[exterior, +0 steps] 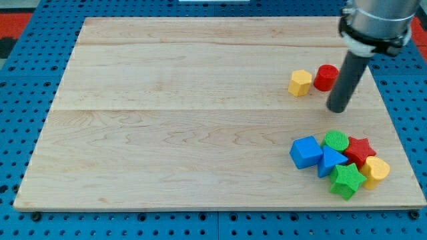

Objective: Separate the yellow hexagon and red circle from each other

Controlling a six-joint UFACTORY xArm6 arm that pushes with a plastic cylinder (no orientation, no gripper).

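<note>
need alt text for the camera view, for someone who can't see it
A yellow hexagon and red circle sit close together near the wooden board's upper right, with my tip just below and right of the circle. Six more blocks cluster at the lower right.

Arm [377,20] cut off at view's top; blue triangle [331,162] partly hidden among neighbours.

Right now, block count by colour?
Yellow: 2, yellow hexagon and a yellow block
Red: 2, red circle and red star
Green: 2, green circle and green star
Blue: 2, blue cube and blue triangle
Total: 8
</note>
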